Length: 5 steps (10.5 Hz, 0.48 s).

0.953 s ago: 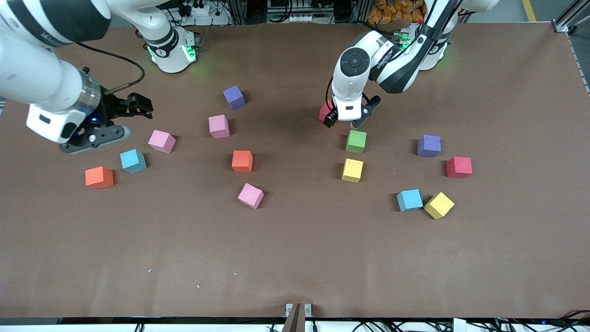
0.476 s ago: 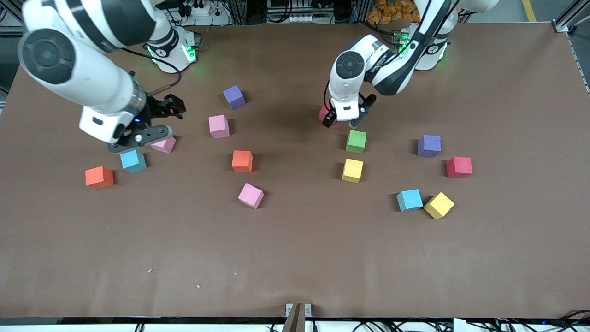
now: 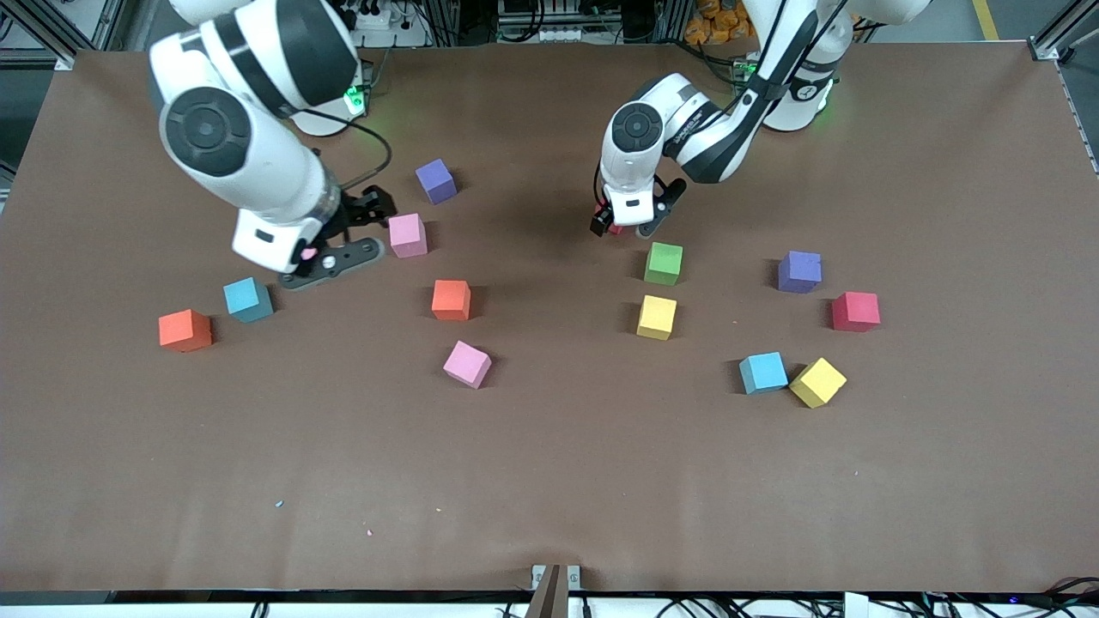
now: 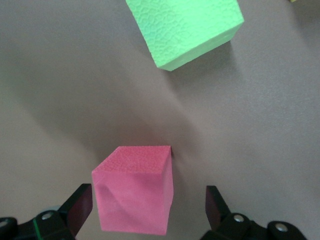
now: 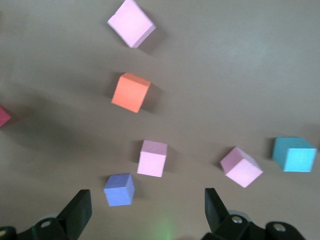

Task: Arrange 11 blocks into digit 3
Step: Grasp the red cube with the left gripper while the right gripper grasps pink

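Foam blocks lie scattered on the brown table. My left gripper (image 3: 625, 223) is open and low around a red-pink block (image 3: 610, 227), which sits between the fingers (image 4: 134, 195) without a pad touching it. The green block (image 3: 664, 263) and a yellow block (image 3: 657, 317) lie just nearer the front camera. My right gripper (image 3: 356, 232) hangs open and holds nothing, over the table beside a pink block (image 3: 407, 235). Its wrist view shows a purple block (image 5: 120, 190), that pink block (image 5: 152, 158), another pink one (image 5: 241, 166) and an orange block (image 5: 131, 92).
Toward the left arm's end lie a purple block (image 3: 799, 271), a red block (image 3: 855, 311), a blue block (image 3: 763, 372) and a yellow block (image 3: 817, 382). Toward the right arm's end lie a blue block (image 3: 248, 299) and an orange block (image 3: 185, 330). A pink block (image 3: 467, 364) lies mid-table.
My right arm has swung from its end of the table toward the middle and now covers the pink block it passed over. My left gripper has shifted slightly around the red-pink block.
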Available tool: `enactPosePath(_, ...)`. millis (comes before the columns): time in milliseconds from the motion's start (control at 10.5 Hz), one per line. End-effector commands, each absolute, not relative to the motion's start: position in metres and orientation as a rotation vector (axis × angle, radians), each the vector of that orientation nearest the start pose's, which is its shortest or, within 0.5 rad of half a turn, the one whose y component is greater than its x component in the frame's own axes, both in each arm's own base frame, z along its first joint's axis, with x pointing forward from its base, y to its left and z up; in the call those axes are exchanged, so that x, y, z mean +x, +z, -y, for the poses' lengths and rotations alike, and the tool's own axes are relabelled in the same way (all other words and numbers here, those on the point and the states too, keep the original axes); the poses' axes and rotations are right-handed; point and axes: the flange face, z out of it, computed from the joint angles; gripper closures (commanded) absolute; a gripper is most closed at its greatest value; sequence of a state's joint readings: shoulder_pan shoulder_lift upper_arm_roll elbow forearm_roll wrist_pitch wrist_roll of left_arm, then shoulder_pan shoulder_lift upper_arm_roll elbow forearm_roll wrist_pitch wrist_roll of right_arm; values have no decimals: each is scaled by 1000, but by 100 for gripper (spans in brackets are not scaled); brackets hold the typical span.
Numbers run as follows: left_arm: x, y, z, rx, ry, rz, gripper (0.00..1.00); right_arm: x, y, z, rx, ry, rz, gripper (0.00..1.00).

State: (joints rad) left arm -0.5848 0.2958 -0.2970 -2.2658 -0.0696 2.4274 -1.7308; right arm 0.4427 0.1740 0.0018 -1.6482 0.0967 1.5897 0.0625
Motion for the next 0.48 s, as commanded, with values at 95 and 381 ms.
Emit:
enactPosePath(95, 325, 210, 405, -2712, 256, 1371, 0, 511, 443, -293, -2996, 382, 569, 0)
enactPosePath(381, 323, 199, 405, -2707, 267, 1367, 0, 503, 405, -296, -2951, 363, 509, 0)
